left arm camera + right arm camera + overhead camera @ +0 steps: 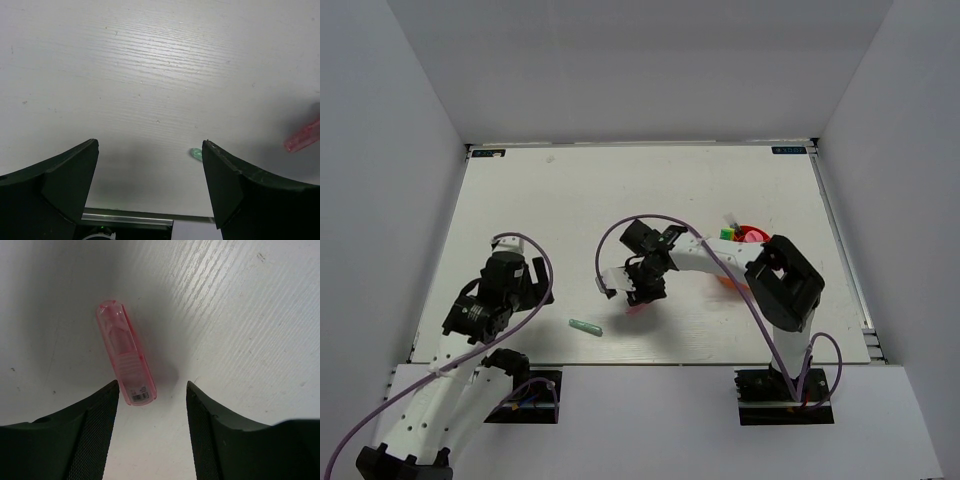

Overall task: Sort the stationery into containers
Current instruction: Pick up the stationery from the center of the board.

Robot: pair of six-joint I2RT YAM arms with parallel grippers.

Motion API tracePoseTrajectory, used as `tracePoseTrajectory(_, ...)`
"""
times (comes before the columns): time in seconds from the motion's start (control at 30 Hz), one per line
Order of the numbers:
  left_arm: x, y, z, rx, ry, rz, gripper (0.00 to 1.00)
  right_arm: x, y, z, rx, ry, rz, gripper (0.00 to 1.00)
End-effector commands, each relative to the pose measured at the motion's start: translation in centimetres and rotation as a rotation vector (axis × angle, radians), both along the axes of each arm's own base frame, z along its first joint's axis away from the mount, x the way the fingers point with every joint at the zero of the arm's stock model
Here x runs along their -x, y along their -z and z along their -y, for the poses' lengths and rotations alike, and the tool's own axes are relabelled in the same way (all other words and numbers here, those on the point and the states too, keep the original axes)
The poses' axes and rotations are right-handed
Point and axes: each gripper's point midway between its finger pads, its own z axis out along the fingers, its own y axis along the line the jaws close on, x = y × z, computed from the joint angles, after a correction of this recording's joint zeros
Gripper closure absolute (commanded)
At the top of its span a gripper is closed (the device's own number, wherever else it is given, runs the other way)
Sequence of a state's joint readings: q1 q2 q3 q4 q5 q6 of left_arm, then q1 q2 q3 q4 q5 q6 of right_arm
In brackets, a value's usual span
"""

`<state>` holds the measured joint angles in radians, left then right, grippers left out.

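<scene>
A big white table (620,190) is seen, with white walls around it. The orange cup (752,236) is set on the table well apart from the right pincer (152,383), back beside the bend of the right arm (785,285), and it is partly hidden by that arm. What is in the cup cannot be told.

The left pincer (150,142) is held very wide above the table, and nothing is gripped by it. The right pincer is held lower, with its jaws opened partway, and nothing is gripped by it either.

The pink stick (125,352) is laid flat on the table just in front of the right pincer. Its near end, marked with a small label, is placed in the gap between the fingers (90,440), closer to the one on the left of the wrist view.

The teal stick (585,327) is laid on the table between the two pincers. Only its tip is seen from the left wrist, just beside the right-hand finger.
</scene>
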<state>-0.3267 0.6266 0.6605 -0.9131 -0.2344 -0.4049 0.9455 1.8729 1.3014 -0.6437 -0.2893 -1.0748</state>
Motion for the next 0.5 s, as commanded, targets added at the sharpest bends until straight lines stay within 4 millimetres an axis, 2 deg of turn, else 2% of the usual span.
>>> tracePoseTrajectory(0.0,-0.1,-0.1,-0.7,-0.006,-0.044,0.019,0.06,-0.3,1.7,0.0,0.029,-0.004,0.023,0.41)
tracePoseTrajectory(0.27,-0.1,-0.2,-0.7,-0.005,-0.041,0.025,0.06,-0.6,3.0,0.4,0.072,-0.014,0.039,0.46)
tracePoseTrajectory(0.47,-0.1,-0.3,-0.7,-0.004,-0.042,0.031,0.06,0.9,4.8,2.6,0.152,-0.063,0.042,0.52)
